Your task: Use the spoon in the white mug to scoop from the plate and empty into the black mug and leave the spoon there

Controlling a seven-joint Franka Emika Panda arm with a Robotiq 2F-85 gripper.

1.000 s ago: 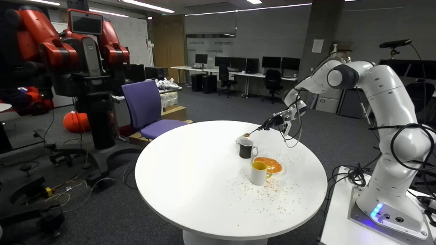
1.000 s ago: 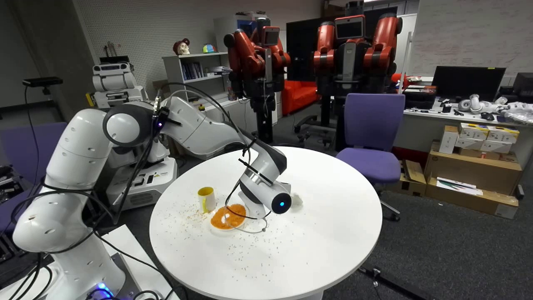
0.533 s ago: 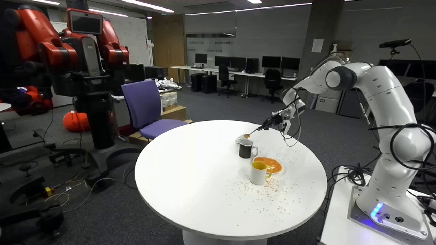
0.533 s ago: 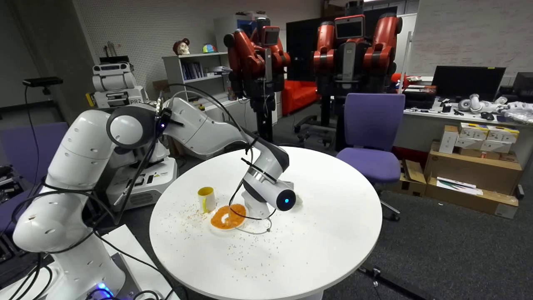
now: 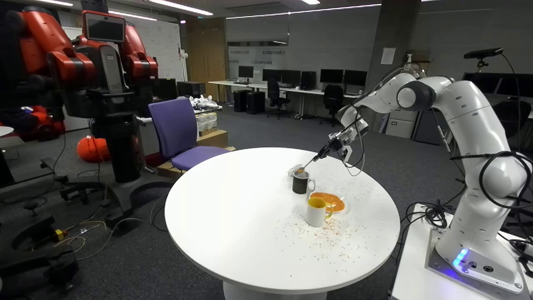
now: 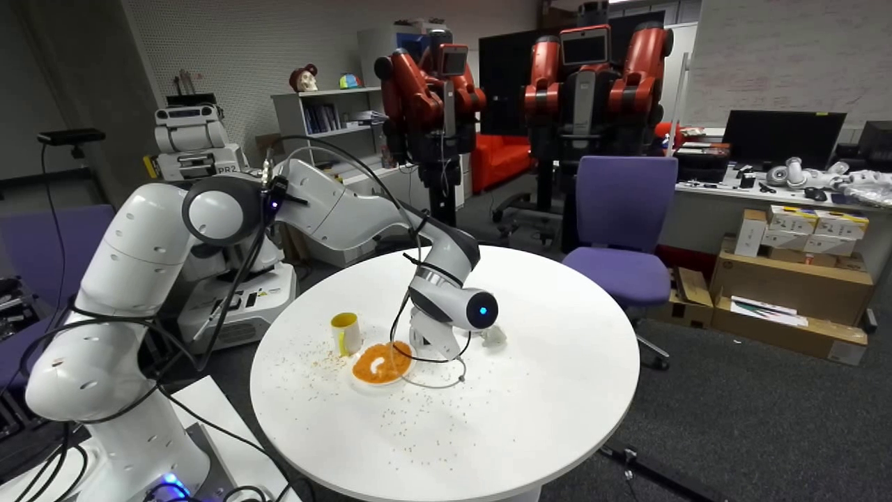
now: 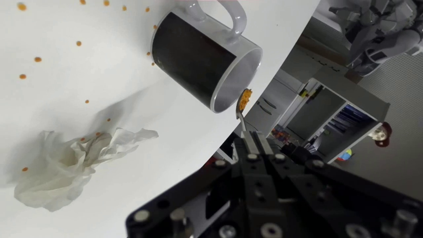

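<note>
My gripper (image 7: 255,134) is shut on the handle of the metal spoon (image 7: 243,123); in an exterior view it shows (image 5: 317,157) behind the mugs. The spoon's bowl holds orange grains (image 7: 245,99) and is at the rim of the black mug (image 7: 195,53). Whether it touches the rim I cannot tell. The black mug stands upright (image 5: 300,184) in an exterior view, with a pale inside and handle. The white mug (image 5: 315,216), yellow inside, stands upright; it also shows here (image 6: 348,335). The plate (image 6: 377,365) with orange grains lies beside it. The arm hides the black mug and gripper in that exterior view.
A crumpled white tissue (image 7: 66,168) lies on the round white table (image 5: 233,208) near the black mug; it also shows in an exterior view (image 6: 495,337). Loose grains (image 5: 329,233) are scattered around the mugs and plate. A purple chair (image 6: 620,272) stands behind the table.
The wrist has tilted, so the spoon slopes more steeply. Its loaded bowl has come down to the black mug's rim. The mugs and plate have not moved.
</note>
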